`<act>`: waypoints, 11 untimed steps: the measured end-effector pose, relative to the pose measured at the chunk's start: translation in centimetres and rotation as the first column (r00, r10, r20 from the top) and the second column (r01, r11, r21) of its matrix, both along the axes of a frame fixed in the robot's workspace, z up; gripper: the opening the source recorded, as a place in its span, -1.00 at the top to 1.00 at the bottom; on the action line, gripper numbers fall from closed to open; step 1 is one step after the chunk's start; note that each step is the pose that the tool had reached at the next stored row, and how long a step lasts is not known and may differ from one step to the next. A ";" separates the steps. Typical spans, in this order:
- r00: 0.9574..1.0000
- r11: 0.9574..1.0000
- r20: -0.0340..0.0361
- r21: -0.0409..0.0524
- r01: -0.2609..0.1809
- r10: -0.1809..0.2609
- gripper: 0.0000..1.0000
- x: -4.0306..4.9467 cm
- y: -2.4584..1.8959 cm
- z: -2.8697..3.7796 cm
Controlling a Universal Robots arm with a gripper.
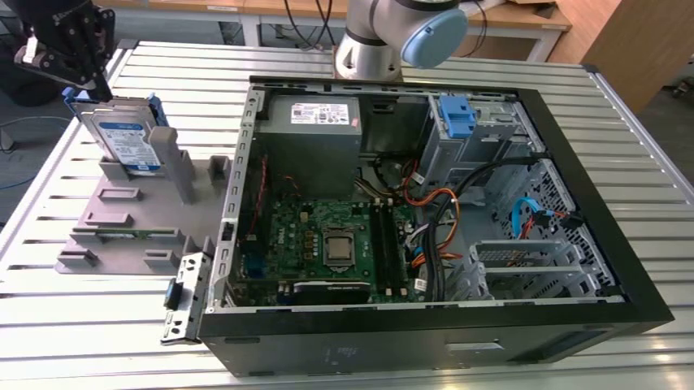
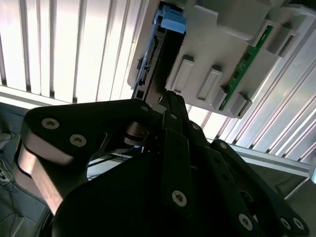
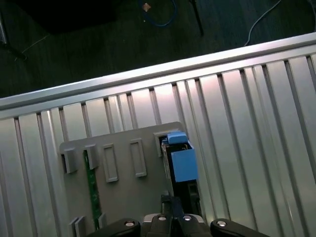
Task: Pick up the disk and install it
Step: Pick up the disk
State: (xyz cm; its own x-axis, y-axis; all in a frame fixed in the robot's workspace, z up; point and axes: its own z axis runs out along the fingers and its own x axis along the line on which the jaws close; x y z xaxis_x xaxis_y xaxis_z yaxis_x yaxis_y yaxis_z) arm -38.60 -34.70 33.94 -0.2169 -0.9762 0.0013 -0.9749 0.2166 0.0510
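The blue-framed silver disk [image 1: 128, 145] is not yet installed, standing upright in a grey plastic holder [image 1: 119, 207] beside the open black computer case [image 1: 434, 341], black gripper [image 1: 100, 88] at its top, whether clamped we cannot tell

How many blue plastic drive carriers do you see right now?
1. It frames the disk, upright in the grey holder beside the computer case; the blue part in the case is a latch on the drive cage. Others may be hidden.
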 end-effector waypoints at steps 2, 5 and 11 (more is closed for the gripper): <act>1.000 1.000 0.001 0.002 -0.022 0.022 0.79 0.00 0.00 0.00; 0.999 0.999 0.005 0.011 -0.050 0.050 0.79 0.00 0.00 -0.02; 0.994 0.994 0.011 0.023 -0.108 0.108 0.79 -0.01 0.00 -0.06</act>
State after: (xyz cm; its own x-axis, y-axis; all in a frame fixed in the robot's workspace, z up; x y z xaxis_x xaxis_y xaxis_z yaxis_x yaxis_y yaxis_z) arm -38.60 -34.71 33.88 -0.1104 -0.9936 -0.0233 -0.9930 0.1092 0.0452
